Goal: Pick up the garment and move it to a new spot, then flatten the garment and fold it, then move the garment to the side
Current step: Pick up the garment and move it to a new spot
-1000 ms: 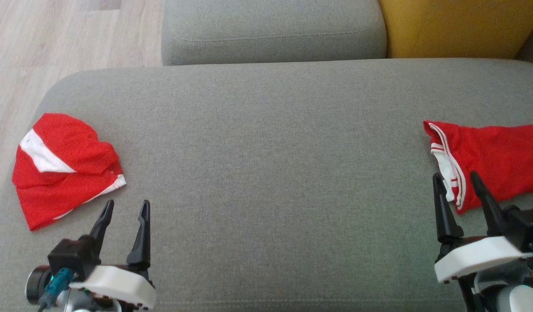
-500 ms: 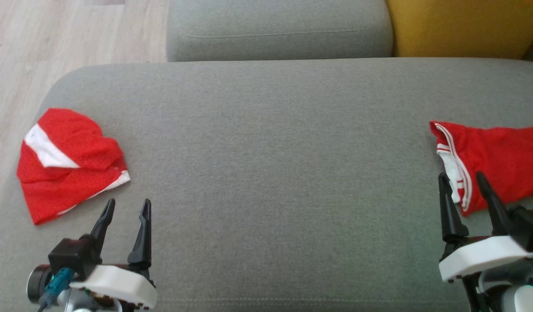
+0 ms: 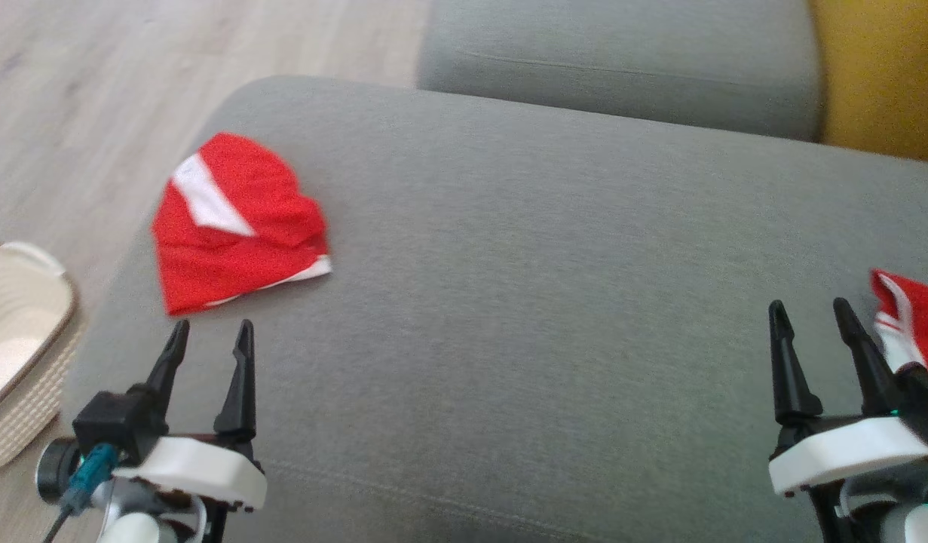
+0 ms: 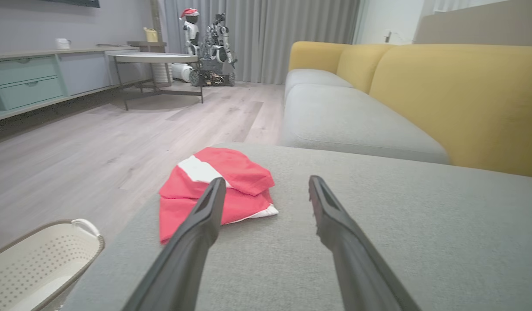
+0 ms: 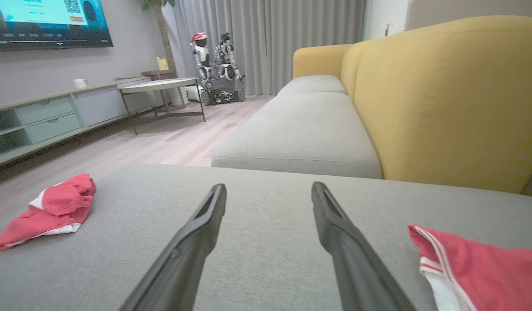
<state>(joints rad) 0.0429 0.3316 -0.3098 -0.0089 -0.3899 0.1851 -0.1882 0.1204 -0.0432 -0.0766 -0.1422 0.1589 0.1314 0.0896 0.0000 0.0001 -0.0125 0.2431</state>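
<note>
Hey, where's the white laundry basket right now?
In the head view the basket sits on the floor at the far left, beside the grey cushion's left end, left of the left gripper.

The big grey cushion [image 3: 509, 249] is flat. One red and white garment [image 3: 237, 226] lies bunched up on it, just ahead of the left gripper [image 3: 212, 326]. A second red garment [image 3: 912, 317] lies on it close by the right gripper [image 3: 807, 304], on its outer side.
</note>
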